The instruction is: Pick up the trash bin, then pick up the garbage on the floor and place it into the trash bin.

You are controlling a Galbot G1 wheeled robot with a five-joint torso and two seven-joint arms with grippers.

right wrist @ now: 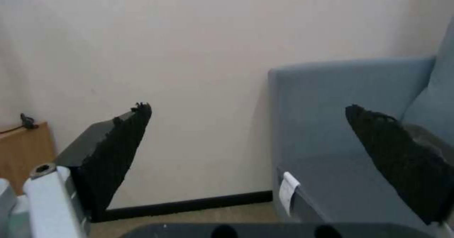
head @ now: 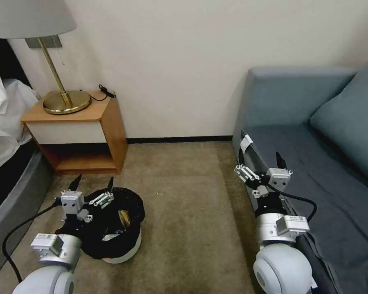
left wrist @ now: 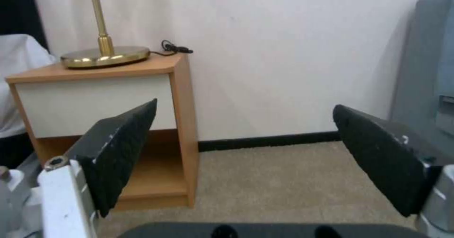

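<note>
The trash bin [head: 129, 247], white with a black bag folded over its rim, stands on the carpet at the lower left. Inside it lies garbage: a yellow-brown wrapper [head: 124, 217] and a small pale scrap. My left gripper [head: 93, 181] is open over the bin's far-left rim and holds nothing; in the left wrist view its fingers [left wrist: 123, 149] are spread wide, facing the nightstand. My right gripper [head: 261, 158] is open and empty at the sofa's front corner; in the right wrist view its fingers [right wrist: 113, 153] are spread toward the wall and the sofa arm.
A wooden nightstand [head: 90, 134] with a brass lamp [head: 65, 100] stands at the back left, beside a bed [head: 8, 171]. A blue-grey sofa [head: 315, 163] takes up the right side. Bare beige carpet [head: 184, 196] lies between them, up to the wall.
</note>
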